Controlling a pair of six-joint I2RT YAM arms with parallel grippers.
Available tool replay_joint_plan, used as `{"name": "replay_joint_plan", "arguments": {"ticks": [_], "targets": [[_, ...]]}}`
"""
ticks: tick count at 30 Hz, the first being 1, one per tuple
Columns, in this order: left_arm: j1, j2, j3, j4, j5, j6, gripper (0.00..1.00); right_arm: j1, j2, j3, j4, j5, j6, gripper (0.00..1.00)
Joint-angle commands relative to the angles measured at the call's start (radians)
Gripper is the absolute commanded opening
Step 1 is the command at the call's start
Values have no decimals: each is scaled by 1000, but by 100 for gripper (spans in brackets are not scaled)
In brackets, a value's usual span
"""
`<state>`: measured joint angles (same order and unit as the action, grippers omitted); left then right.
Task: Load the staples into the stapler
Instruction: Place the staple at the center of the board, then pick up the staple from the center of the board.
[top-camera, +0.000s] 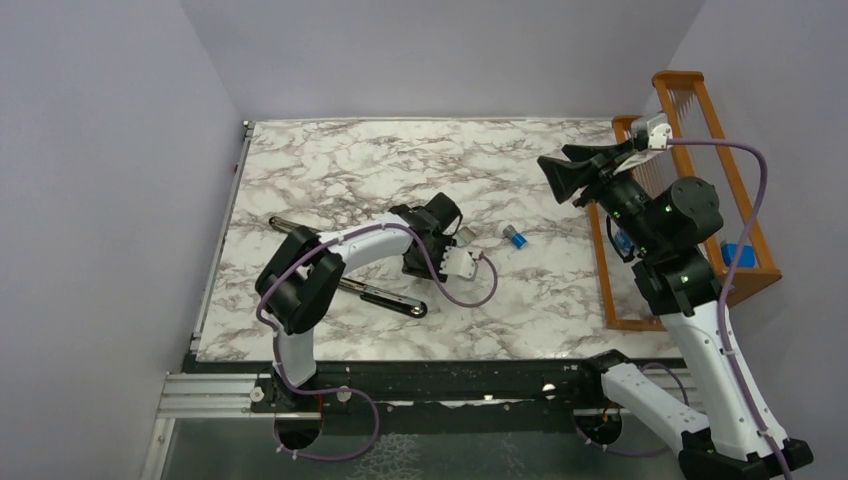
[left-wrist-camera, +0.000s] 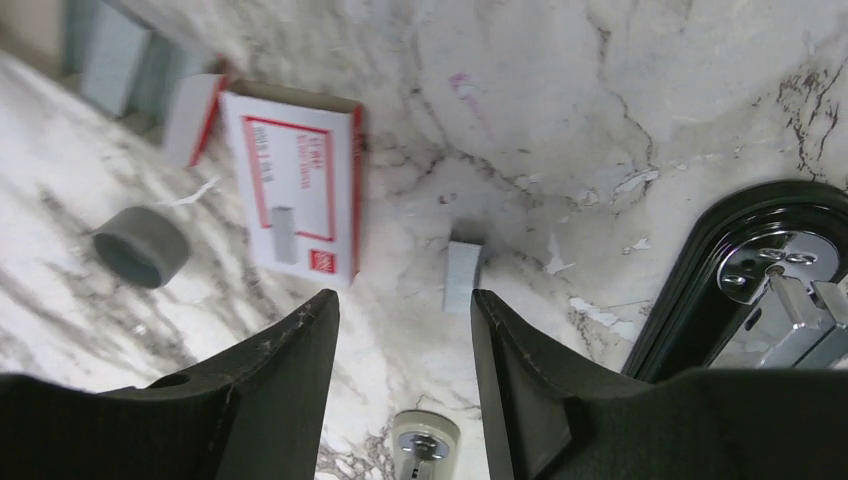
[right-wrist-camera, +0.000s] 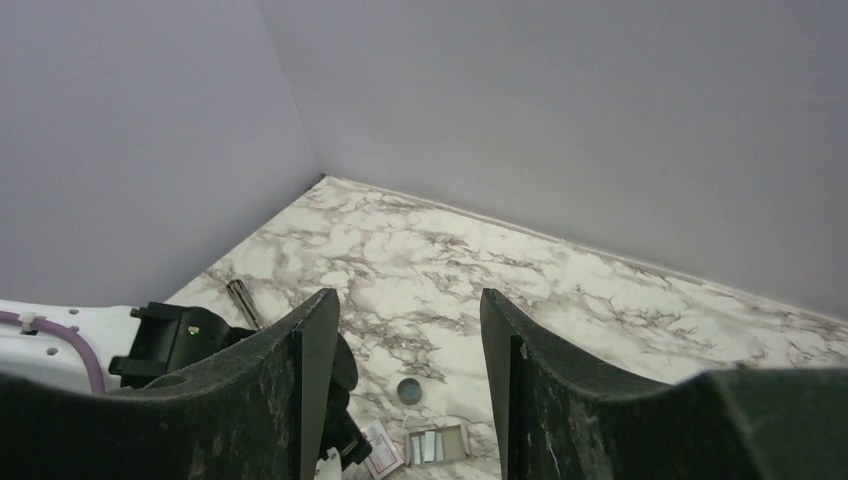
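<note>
Marble tabletop (top-camera: 560, 290), staple strip (left-wrist-camera: 463, 276) apparently loose beyond wide, empty left hand (left-wrist-camera: 403, 298); right hand (right-wrist-camera: 408, 296) wide.

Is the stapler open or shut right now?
Open. In the left wrist view the stapler shows bare metal insides within its black shell, and from the top it lies stretched out long and flat.

The right gripper (right-wrist-camera: 408, 300) is hanging high over the marble worktop (right-wrist-camera: 560, 290), jaws standing apart with nothing between them. Far below, a dark disc (right-wrist-camera: 408, 390) is lying near a white-and-red box (right-wrist-camera: 380, 452) and grey staples (right-wrist-camera: 425, 447), beside the left arm (right-wrist-camera: 180, 345).
</note>
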<state>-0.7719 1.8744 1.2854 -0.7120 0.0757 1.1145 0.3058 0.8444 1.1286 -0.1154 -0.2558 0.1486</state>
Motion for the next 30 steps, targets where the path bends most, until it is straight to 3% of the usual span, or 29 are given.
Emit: {"name": "replay_joint_plan", "arguments": {"ticks": [1,5,9,12,16,21,30], "targets": [[38,-155,35,115,131,-52,56,1,-58,19,60,31,81,58],[99,-273,3,227,225,-135,57,1,-95,-27,115,77,118,61],[191,-390,-79,476,255,-412,60,1,-52,-14,33,41,90,64],[232,-481,-161,709,100,-680,67,1,16,49,-61,-94,70,66],[281,-538,-179,785,5,-916,67,1,89,22,-88,-216,55,66],[333,-583,-186,787,-60,-1058,63,32,197,-24,-134,-234,20,62],[403,-666,-296,846,-250,-1103,65,288,348,-105,-88,-48,-84,63]]}}
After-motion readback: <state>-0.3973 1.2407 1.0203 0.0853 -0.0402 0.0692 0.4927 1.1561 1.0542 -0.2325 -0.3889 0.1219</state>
